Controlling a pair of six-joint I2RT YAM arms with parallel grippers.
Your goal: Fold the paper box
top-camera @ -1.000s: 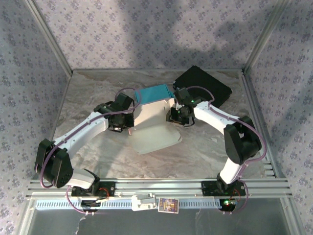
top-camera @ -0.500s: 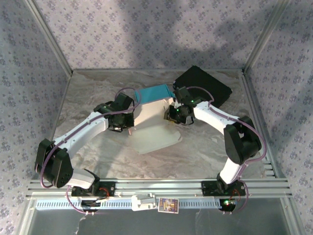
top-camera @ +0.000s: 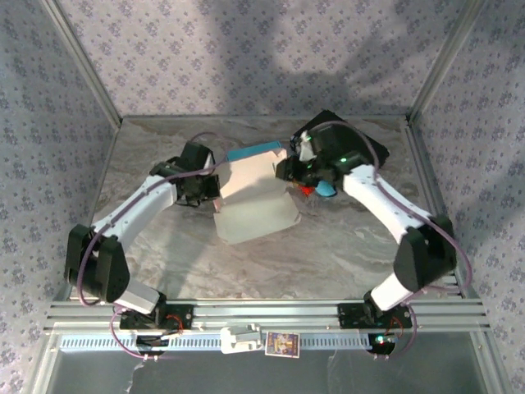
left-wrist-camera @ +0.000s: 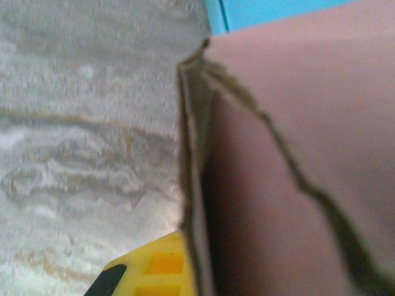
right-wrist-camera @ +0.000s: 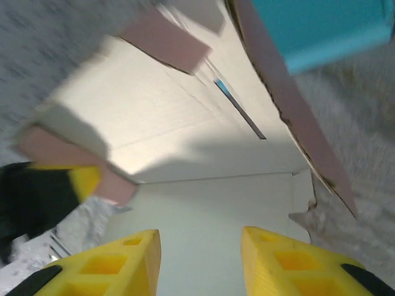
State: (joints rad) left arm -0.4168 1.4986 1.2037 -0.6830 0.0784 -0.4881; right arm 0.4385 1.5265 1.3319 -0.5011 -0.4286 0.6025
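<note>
Right wrist reveals paper box [right-wrist-camera: 185, 135] interior beneath released right end effector [right-wrist-camera: 199, 237].

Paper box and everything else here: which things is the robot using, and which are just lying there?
Using: paper box, left hand, right hand.
Just lying there: black pad at the back, little card on the front rail.

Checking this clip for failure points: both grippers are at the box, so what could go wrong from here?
1. The left gripper sits at the box's left wall, whose edge looks ragged; a hard pull might tear it.
2. The right gripper is open over the inner panel, gripping nothing; a push might slide the box instead of creasing it.
</note>
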